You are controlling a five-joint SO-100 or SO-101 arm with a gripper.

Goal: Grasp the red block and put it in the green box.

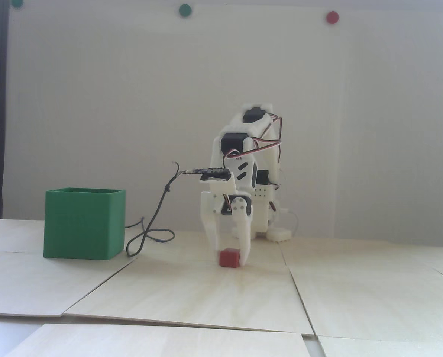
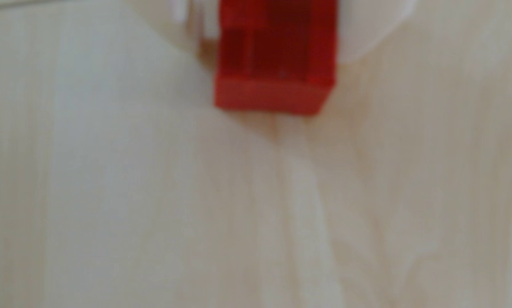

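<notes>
Since the block (image 1: pixel 229 258) is a small, matte, stiff red cube, you can judge it light and pinch its flat side faces. From the fixed view, it sits on the table between your gripper (image 1: pixel 230 256) fingers, which bracket it; contact is unclear, and the box (image 1: pixel 84 224) stands well apart. At the wrist, the blurred block (image 2: pixel 274 63) lies between white fingers (image 2: pixel 364 29).

One red block (image 1: pixel 229 258), at 12 o'clock in the wrist view (image 2: pixel 274 59). One green box (image 1: pixel 84 224). One white arm, one gripper (image 1: pixel 230 256). Wall dots, three: two green (image 1: pixel 184 10), one red (image 1: pixel 332 17). One dark cable (image 1: pixel 152 227).
</notes>
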